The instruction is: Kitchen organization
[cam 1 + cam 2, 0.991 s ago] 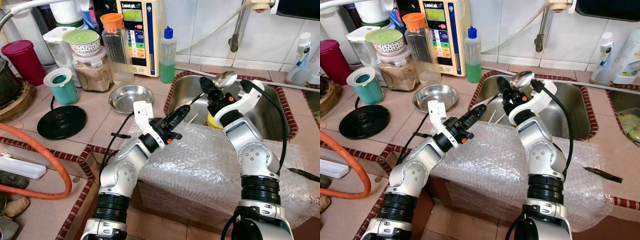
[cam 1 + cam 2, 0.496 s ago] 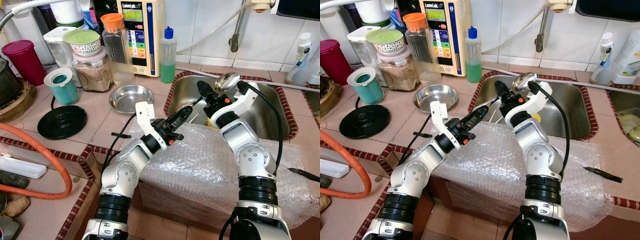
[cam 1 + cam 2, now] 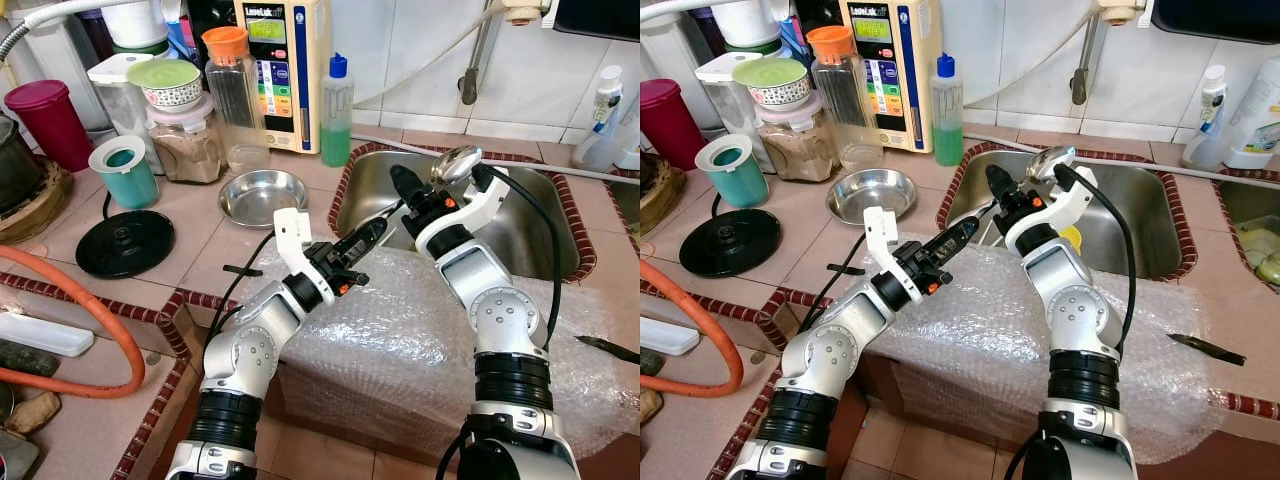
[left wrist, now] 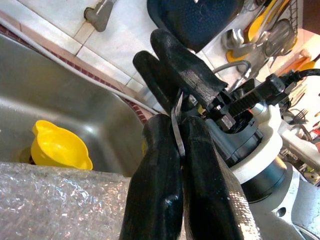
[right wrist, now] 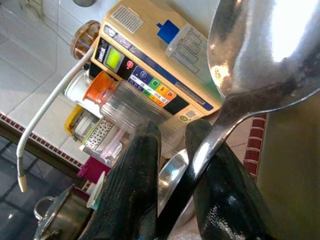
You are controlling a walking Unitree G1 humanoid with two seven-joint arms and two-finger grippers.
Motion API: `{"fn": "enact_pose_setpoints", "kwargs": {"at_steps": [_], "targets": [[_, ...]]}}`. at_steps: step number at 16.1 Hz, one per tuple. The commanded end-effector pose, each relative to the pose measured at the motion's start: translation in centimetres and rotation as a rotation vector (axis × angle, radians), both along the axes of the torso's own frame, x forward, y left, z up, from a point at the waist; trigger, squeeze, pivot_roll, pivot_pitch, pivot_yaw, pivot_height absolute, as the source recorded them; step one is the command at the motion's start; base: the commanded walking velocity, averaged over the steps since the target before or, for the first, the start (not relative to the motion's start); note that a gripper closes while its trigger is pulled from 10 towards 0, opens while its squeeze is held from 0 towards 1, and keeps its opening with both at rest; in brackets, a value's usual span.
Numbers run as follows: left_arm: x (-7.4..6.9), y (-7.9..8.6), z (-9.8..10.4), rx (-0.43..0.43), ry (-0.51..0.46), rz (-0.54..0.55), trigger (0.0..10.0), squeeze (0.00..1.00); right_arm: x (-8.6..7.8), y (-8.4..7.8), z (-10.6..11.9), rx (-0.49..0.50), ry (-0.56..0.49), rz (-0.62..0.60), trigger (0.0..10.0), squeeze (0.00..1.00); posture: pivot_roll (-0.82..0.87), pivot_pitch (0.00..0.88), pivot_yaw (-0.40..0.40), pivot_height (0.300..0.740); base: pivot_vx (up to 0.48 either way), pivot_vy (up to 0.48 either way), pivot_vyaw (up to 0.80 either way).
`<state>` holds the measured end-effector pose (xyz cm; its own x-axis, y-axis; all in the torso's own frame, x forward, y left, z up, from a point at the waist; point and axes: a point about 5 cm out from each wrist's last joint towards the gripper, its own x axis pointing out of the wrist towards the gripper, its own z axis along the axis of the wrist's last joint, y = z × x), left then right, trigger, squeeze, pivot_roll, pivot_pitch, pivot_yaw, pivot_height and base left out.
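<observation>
A: Item one, the steel ladle [image 3: 452, 163]. We log its bowl above the sink [image 3: 540, 225] rim, its thin handle running down toward our left end effector [image 3: 372, 232].

B: And the right end effector [image 3: 404, 186]? We see its fingers [image 5: 220, 190] open around the ladle's handle just below the bowl.

A: Agreed. The left end effector's fingers [image 4: 197, 165] are pressed together on the handle's far tip, over the bubble wrap [image 3: 420, 330] at the front edge of the desk [image 3: 190, 235].

B: Item two, the yellow funnel [image 4: 57, 147]: lying in the sink, well apart from both.

A: Writing: the cream water unit [image 3: 885, 60] by the wall carries a brand on its front that we cannot read with certainty. The green bottle [image 3: 336, 110] beside it shows no legible label.
</observation>
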<state>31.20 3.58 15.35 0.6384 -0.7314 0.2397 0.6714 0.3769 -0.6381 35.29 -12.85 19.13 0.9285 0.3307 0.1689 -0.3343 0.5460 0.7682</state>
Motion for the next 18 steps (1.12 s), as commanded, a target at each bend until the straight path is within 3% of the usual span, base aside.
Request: {"fn": "enact_pose_setpoints", "kwargs": {"at_steps": [1,4,5,6,7,9,11,12,14,18], "targets": [[0.6,0.9,0.8,0.005,-0.027,0.053,0.0,0.0,0.0,-1.2,-0.6,-0.023,0.041,-0.06,0.0,0.0,-0.06,0.0,0.056,0.74,0.0,0.0,0.0],[0.6,1.3,-0.1,0.009,0.025,0.077,0.0,0.0,0.2,-1.6,-0.8,-0.017,0.068,-0.102,0.0,0.0,-0.06,0.0,0.058,0.74,0.0,0.0,0.0],[0.7,1.6,-0.4,0.016,0.049,0.101,2.1,0.63,0.3,-1.9,-0.8,-0.017,0.078,-0.128,0.0,0.0,-0.06,0.0,0.059,0.74,0.0,0.0,0.0],[0.8,1.7,-0.9,0.039,0.072,0.115,10.0,1.0,0.4,-2.1,-0.8,-0.024,0.078,-0.139,0.0,0.0,-0.06,0.0,0.061,0.74,0.0,0.0,0.0],[0.8,1.8,-1.0,0.049,0.077,0.124,10.0,1.0,0.4,-2.2,-0.8,-0.03,0.077,-0.149,0.0,0.0,-0.06,0.0,0.061,0.74,0.0,0.0,0.0],[0.9,2.1,-2.5,0.184,0.104,0.174,10.0,1.0,0.5,-2.9,0.0,-0.214,-0.011,-0.222,0.0,0.0,-0.05,0.0,0.067,0.74,0.0,0.0,0.0],[0.6,2.1,-2.9,0.229,0.091,0.164,10.0,1.0,0.6,-2.5,0.6,-0.322,-0.062,-0.221,0.0,0.0,-0.04,0.0,0.066,0.74,0.0,0.0,0.0],[0.1,2.2,-3.0,0.273,0.052,0.15,10.0,1.0,1.1,-2.5,0.6,-0.506,-0.113,-0.248,0.0,0.0,-0.03,0.0,0.067,0.74,0.0,0.0,0.0],[-0.6,2.3,-2.7,0.261,0.027,0.098,10.0,1.0,1.7,-2.1,0.7,-0.742,-0.185,-0.253,0.0,0.0,-0.03,0.0,0.081,0.74,0.0,0.0,0.0],[-0.7,2.3,-2.7,0.264,0.025,0.093,10.0,1.0,1.9,-2.1,0.7,-0.768,-0.197,-0.257,0.0,0.0,-0.03,0.0,0.082,0.74,0.0,0.0,0.0]]}}
